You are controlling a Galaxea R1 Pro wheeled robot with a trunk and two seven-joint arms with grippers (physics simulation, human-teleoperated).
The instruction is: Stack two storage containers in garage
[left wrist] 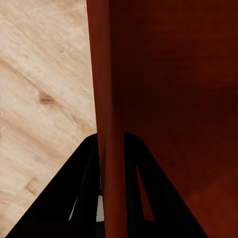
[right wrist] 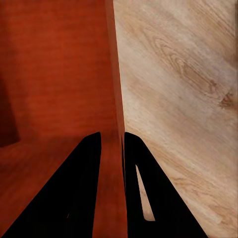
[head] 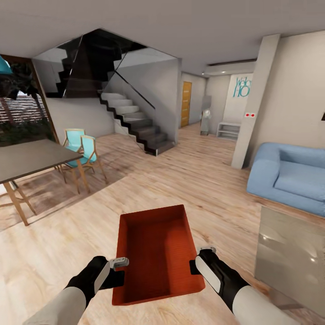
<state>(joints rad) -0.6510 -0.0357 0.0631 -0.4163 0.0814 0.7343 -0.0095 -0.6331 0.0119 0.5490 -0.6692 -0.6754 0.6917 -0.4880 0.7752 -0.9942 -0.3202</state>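
Observation:
I am holding one orange-red storage container [head: 155, 253] in front of me, above the light wood planks of the living room [head: 180, 180]. My left gripper [head: 118, 266] is shut on its left wall, and the left wrist view shows that wall [left wrist: 110, 124] pinched between the black fingers [left wrist: 64, 203]. On the opposite side my right gripper [head: 198, 259] is shut on the right wall, seen edge-on as the storage container's wall [right wrist: 115, 124] in the right wrist view. The bin looks empty. The garage is out of view.
A dark dining table [head: 27, 158] with turquoise chairs [head: 83, 151] stands at the left. A blue sofa [head: 289, 176] and a glass-topped table [head: 293, 253] are at the right. Stairs [head: 135, 122], a pillar [head: 255, 104] and a far orange door [head: 185, 104] lie ahead.

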